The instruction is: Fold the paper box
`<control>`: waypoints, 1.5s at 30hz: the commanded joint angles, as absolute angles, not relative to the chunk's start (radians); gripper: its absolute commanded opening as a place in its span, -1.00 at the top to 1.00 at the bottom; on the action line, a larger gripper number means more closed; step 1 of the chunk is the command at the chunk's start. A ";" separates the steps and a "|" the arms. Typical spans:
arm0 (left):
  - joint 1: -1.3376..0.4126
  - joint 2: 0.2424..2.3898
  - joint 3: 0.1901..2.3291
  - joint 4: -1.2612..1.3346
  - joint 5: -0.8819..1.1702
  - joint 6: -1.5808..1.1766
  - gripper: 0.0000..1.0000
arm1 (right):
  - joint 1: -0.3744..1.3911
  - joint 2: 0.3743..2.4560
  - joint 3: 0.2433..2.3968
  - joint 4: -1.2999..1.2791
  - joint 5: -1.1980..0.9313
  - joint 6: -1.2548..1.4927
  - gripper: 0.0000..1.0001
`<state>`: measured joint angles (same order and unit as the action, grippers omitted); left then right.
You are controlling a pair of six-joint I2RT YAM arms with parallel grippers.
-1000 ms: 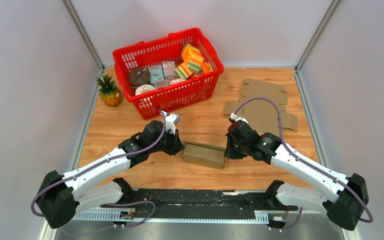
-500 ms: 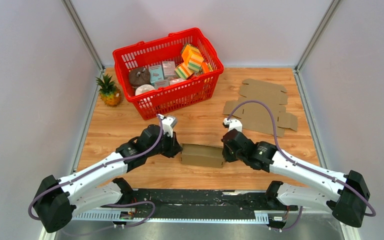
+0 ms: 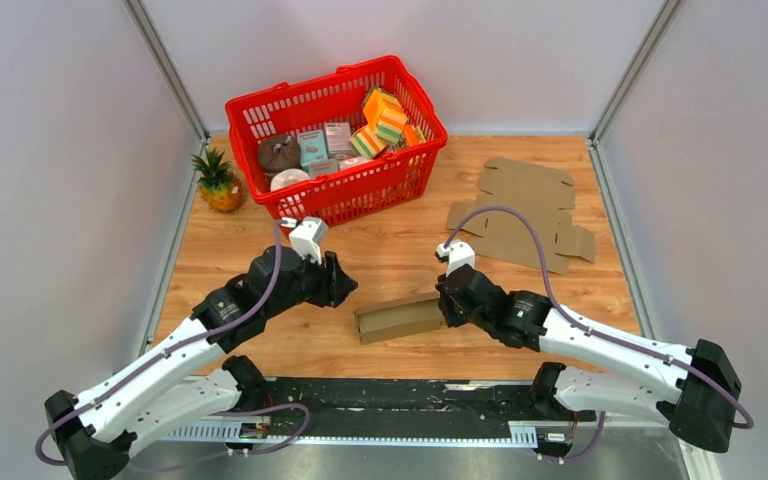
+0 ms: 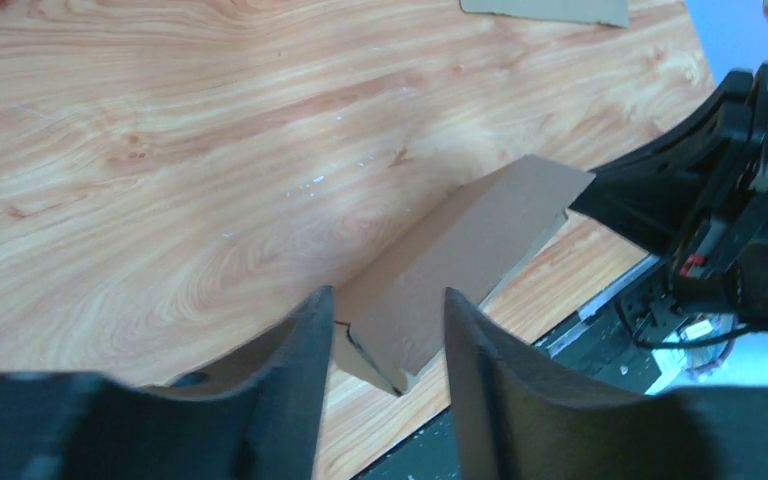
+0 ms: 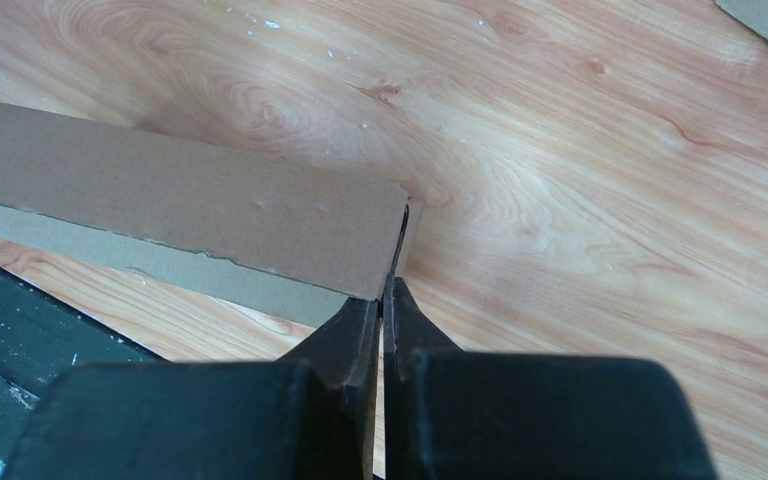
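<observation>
Carrying everything, the light wooden counter (image 3: pixel 400 255) holds a red plastic shopping basket (image 3: pixel 335 140) far left and flat brown cardboard blanks (image 3: pixel 520 210) far right, seemingly spare stock. The half-folded brown paper box (image 3: pixel 400 318) lies near, between the arms. The right end effector (image 5: pixel 384 290) pinches its right end wall, likely anchoring it. The left end effector (image 4: pixel 388 300) hovers spread off its left end, free to press flaps.

The partly folded brown cardboard box (image 3: pixel 398 318) lies on the wooden table (image 3: pixel 400 255) near its front edge, between the left gripper (image 3: pixel 346 292), just beside its left end, and the right gripper (image 3: pixel 444 307), touching its right end. Behind and to the left stands the red plastic basket (image 3: pixel 350 195) with small packages (image 3: pixel 340 140) in it. The small pineapple (image 3: pixel 218 182) stands just left of the basket. The flat brown cardboard sheets (image 3: pixel 520 210) lie rear right, well apart.
</observation>
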<state>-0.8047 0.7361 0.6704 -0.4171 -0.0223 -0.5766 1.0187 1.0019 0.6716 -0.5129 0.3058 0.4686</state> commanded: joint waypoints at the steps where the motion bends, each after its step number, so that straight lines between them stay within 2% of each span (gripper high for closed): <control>1: -0.808 0.839 0.755 -0.482 -0.086 -0.600 0.06 | 1.023 0.983 0.672 -0.448 0.314 0.442 0.91; 7: -0.808 0.882 0.720 -0.388 -0.016 -0.626 0.43 | 1.025 0.985 0.676 -0.454 0.333 0.457 0.84; 10: -0.810 0.885 0.654 -0.283 0.101 -0.656 0.56 | 1.025 0.994 0.673 -0.453 0.336 0.465 0.80; 17: -0.816 0.810 0.491 -0.063 0.176 -0.729 0.64 | 1.026 1.048 0.676 -0.463 0.333 0.502 0.77; 20: -0.816 0.788 0.443 -0.035 0.158 -0.744 0.69 | 1.025 1.060 0.676 -0.469 0.311 0.514 0.70; 21: -0.816 0.787 0.434 -0.041 0.160 -0.744 0.70 | 1.023 1.061 0.676 -0.472 0.305 0.518 0.57; 23: -0.819 0.787 0.423 -0.037 0.164 -0.749 0.71 | 1.023 1.068 0.687 -0.505 0.296 0.531 0.44; 24: -0.821 0.788 0.413 -0.032 0.166 -0.749 0.71 | 1.023 1.080 0.699 -0.527 0.293 0.544 0.27; 26: -0.822 0.785 0.407 -0.029 0.160 -0.755 0.71 | 1.023 1.091 0.750 -0.609 0.256 0.551 0.08; 27: -0.824 0.787 0.403 -0.034 0.155 -0.753 0.72 | 1.022 1.088 0.765 -0.639 0.239 0.554 -0.11; 29: -0.825 0.785 0.407 -0.044 0.146 -0.746 0.72 | 1.019 1.075 0.813 -0.731 0.187 0.557 -0.28; 30: -0.825 0.784 0.413 -0.058 0.141 -0.741 0.71 | 1.014 1.054 0.827 -0.759 0.170 0.555 -0.48; 31: -0.825 0.784 0.419 -0.070 0.126 -0.732 0.70 | 1.009 1.042 0.837 -0.805 0.135 0.549 -0.55; 33: -0.825 0.782 0.460 -0.138 0.106 -0.713 0.64 | 0.990 0.993 0.859 -0.839 0.101 0.542 -0.70; 37: -0.824 0.766 0.598 -0.372 -0.024 -0.695 0.39 | 0.927 0.917 0.891 -0.851 -0.033 0.549 -0.81; 38: -0.824 0.759 0.633 -0.505 -0.056 -0.709 0.36 | 0.902 0.910 0.897 -0.844 -0.064 0.561 -0.81; 39: -0.822 0.756 0.708 -0.575 -0.089 -0.725 0.19 | 0.840 0.908 0.906 -0.830 -0.099 0.577 -0.80; 41: -0.816 0.747 0.773 -0.752 -0.173 -0.813 -0.08 | 0.754 0.940 0.942 -0.816 -0.251 0.636 -0.75; 42: -0.808 0.741 0.807 -0.781 -0.167 -0.842 -0.26 | 0.664 0.959 0.952 -0.807 -0.315 0.656 -0.64; 43: -0.793 0.726 0.811 -0.790 -0.097 -0.883 -0.33 | 0.622 0.977 0.963 -0.775 -0.447 0.676 -0.58; 45: -0.718 0.709 0.795 -0.795 -0.005 -0.967 -0.42 | 0.525 1.038 0.971 -0.735 -0.558 0.728 -0.45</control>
<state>-0.7975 0.7490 0.7753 -0.6018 -0.0647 -0.8009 0.6720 0.9596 0.9287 -0.8127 -0.2287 0.6159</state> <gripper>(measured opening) 0.678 0.779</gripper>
